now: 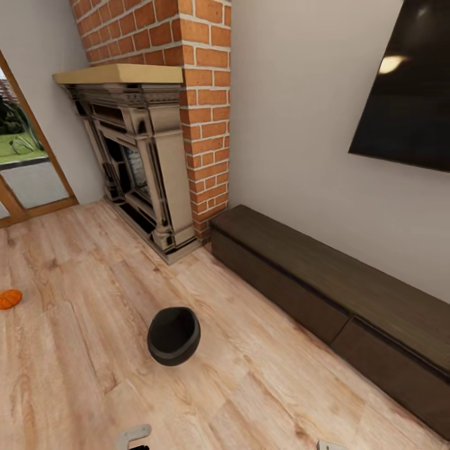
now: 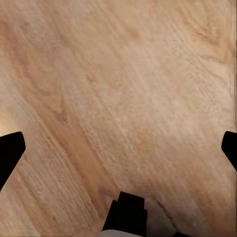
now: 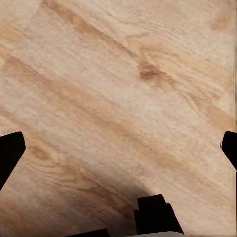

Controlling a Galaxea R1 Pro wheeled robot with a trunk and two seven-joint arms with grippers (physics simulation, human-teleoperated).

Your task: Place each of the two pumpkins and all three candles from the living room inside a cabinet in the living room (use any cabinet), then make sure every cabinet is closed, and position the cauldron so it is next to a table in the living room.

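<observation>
On floor (image 1: 81, 350): cauldron (image 1: 174, 335), interior dark.

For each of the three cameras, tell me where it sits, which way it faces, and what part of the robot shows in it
Head view: on the robot's head, looking forward and down at the cauldron, cabinet, fireplace, one pumpkin; bits of both arms at the bottom edge.
Left wrist view: near the left end effector, facing the wood floor; dark fingertips spread wide.
Right wrist view: near the right end effector, facing floor; fingertips spread likewise.
Shared: all three show the same plank floor.
</observation>
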